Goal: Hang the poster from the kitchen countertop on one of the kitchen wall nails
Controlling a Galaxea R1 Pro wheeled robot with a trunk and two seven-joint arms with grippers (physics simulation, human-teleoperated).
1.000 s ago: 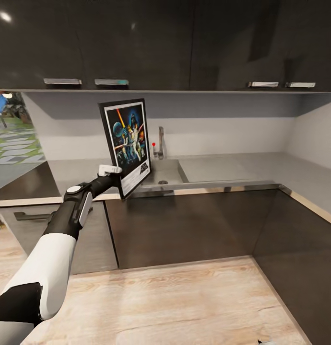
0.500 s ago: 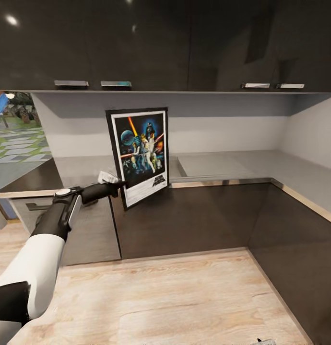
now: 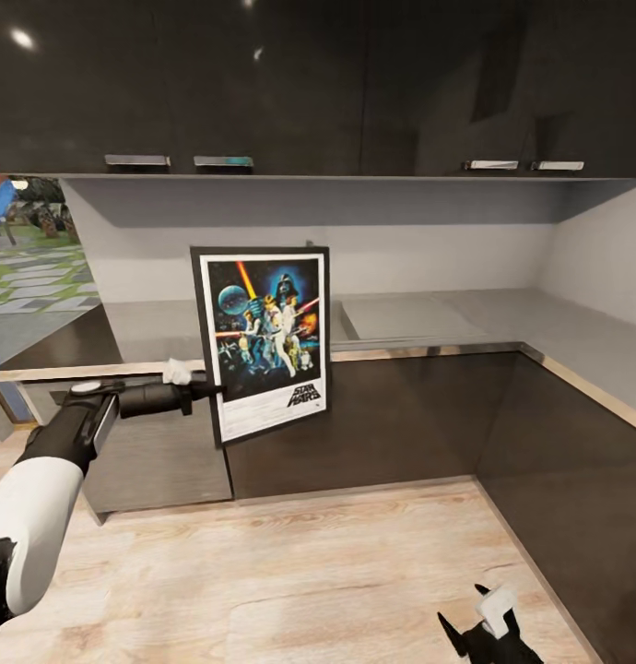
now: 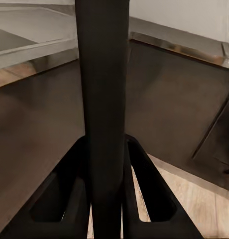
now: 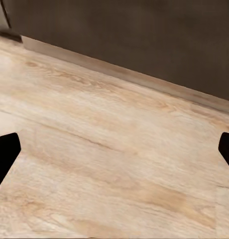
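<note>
my left gripper [image 3: 211,392] clamped on poster [image 3: 265,339] left edge, held upright, off kitchen countertop [image 3: 429,318], in front of its front edge; right gripper [image 3: 488,627] wide open, idle over floor; pickup done, hanging left (no nail visible)

**Poster held upright before the counter front**

The poster [image 3: 265,339] stands nearly upright in the air, in front of the kitchen countertop [image 3: 429,318] and the base cabinets [image 3: 382,415] below it, its upper part overlapping the back wall [image 3: 419,244]. The left gripper [image 3: 210,391] meets its left edge low down, the arm reaching in from the left (in the left wrist view the poster's edge [image 4: 103,99] sits between the two fingers). Upper cabinets [image 3: 309,83] hang above. The right gripper [image 3: 488,627] hangs low over the wooden floor [image 3: 309,572], well right of the poster.
</note>
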